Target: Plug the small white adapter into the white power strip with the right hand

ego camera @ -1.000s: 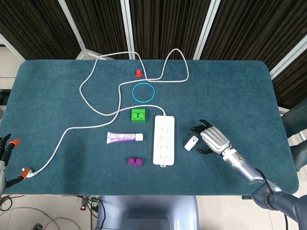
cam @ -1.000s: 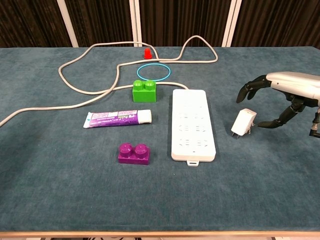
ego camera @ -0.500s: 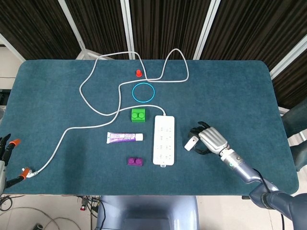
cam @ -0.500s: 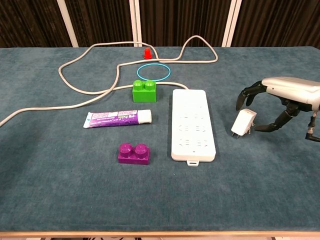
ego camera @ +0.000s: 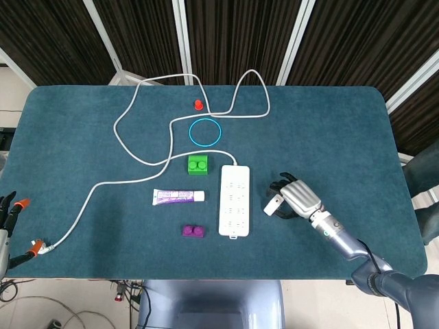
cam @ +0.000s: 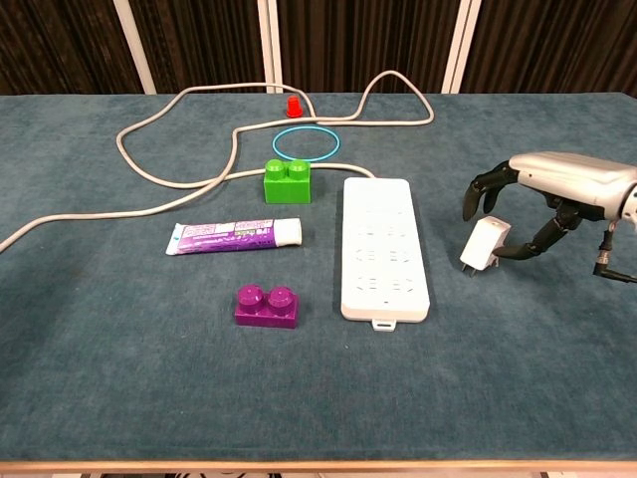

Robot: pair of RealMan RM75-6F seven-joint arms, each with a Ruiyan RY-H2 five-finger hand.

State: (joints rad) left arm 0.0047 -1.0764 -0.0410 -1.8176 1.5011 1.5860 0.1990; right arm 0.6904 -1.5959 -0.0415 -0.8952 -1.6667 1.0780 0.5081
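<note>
The small white adapter lies on the blue table just right of the white power strip, under the curled fingers of the right hand, whose thumb tip touches its right side, though whether it is gripped I cannot tell.
</note>
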